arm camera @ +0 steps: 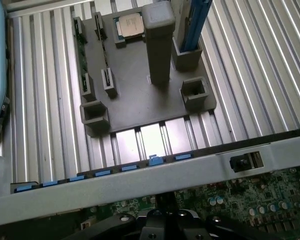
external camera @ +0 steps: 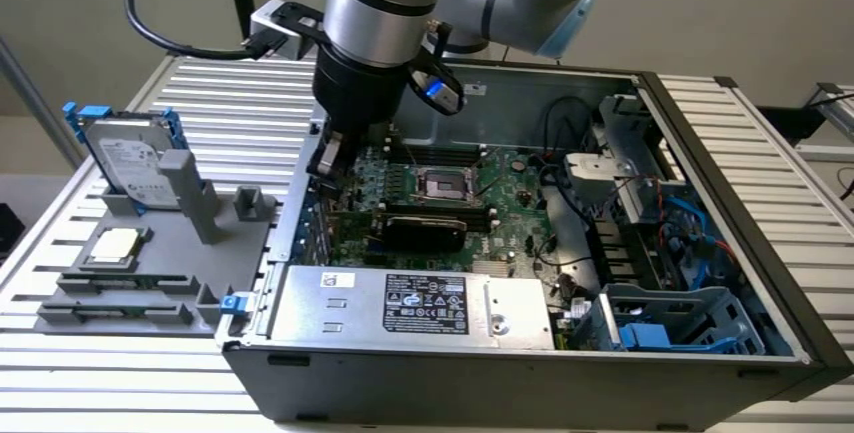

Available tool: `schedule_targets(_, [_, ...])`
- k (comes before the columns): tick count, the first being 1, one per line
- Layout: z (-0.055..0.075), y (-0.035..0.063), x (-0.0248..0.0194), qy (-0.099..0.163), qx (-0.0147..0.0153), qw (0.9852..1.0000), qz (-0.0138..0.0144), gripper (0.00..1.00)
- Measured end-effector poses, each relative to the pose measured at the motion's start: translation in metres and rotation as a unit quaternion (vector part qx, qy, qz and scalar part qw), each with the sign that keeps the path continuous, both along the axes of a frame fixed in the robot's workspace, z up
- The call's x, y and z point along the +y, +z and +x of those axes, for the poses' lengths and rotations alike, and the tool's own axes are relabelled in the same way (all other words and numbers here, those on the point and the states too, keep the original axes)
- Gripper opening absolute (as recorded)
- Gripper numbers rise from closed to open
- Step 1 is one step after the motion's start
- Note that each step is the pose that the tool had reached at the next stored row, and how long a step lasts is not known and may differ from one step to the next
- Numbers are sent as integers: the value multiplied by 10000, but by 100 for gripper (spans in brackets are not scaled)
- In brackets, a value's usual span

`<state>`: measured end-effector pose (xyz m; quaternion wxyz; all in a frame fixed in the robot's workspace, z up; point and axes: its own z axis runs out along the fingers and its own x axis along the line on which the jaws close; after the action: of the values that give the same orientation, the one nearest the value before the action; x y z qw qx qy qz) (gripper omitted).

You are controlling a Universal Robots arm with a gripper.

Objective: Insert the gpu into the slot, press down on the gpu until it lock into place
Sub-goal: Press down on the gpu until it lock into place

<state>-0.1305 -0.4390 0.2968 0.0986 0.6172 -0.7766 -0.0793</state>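
The gpu [external camera: 424, 225], a flat black card, stands on the green motherboard inside the open computer case, just in front of the square processor socket [external camera: 441, 185]. It lies along the line of the slot, whose blue strip is hidden under it. My gripper [external camera: 328, 158] hangs inside the case by the wall at the exterior view's left, above and to the left of the card's end, and looks apart from it. In the wrist view the gripper's dark body [arm camera: 165, 225] sits over the green board, just inside the case wall [arm camera: 165, 172].
A grey fixture tray [external camera: 200, 283] beside the case holds a hard drive [external camera: 127, 158], a processor chip [external camera: 114, 245] and memory sticks [external camera: 114, 298]. The silver power supply [external camera: 414, 303] fills the case front. Cables and a blue drive cage [external camera: 667, 318] crowd the exterior view's right.
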Motion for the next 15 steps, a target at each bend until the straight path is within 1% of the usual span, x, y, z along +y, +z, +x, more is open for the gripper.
schedule_targets(8, [-2,-5,2,-1,-2,10000,0,11])
schedule_targets(13, [41,44,2,-1,-2,10000,-5,11])
schedule_targets(14, [55,54,2,-1,-4,10000,-5,11])
schedule_targets(15, [67,56,2,-1,-15,10000,-4,11])
